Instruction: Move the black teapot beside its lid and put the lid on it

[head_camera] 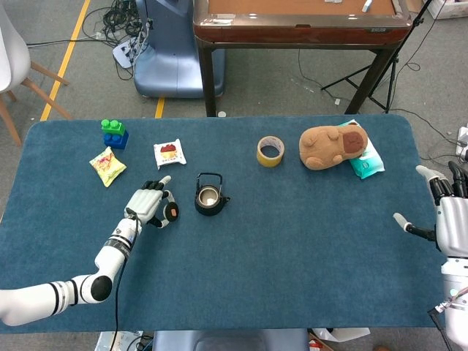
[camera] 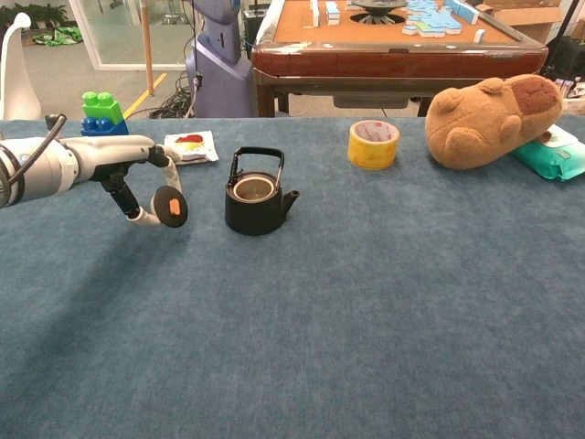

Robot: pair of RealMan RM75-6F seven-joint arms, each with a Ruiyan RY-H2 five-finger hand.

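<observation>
**Lid pinched, clear of the table**

Left hand (camera: 137,174) pinches the lid (camera: 171,206) on edge, just left of the black teapot (camera: 256,196) — pot upright, open, mid-table (head_camera: 292,241). Right hand (head_camera: 444,212) at the right table edge — fingers spread, holding nothing

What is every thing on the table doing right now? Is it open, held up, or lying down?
Black teapot: upright on the table, no lid on, open top.
Lid: pinched by the left hand, lifted off the table, tilted on edge.
Right hand: holds nothing, fingers apart.
Tape roll: lying flat.
Plush toy: lying against the green pack.
</observation>
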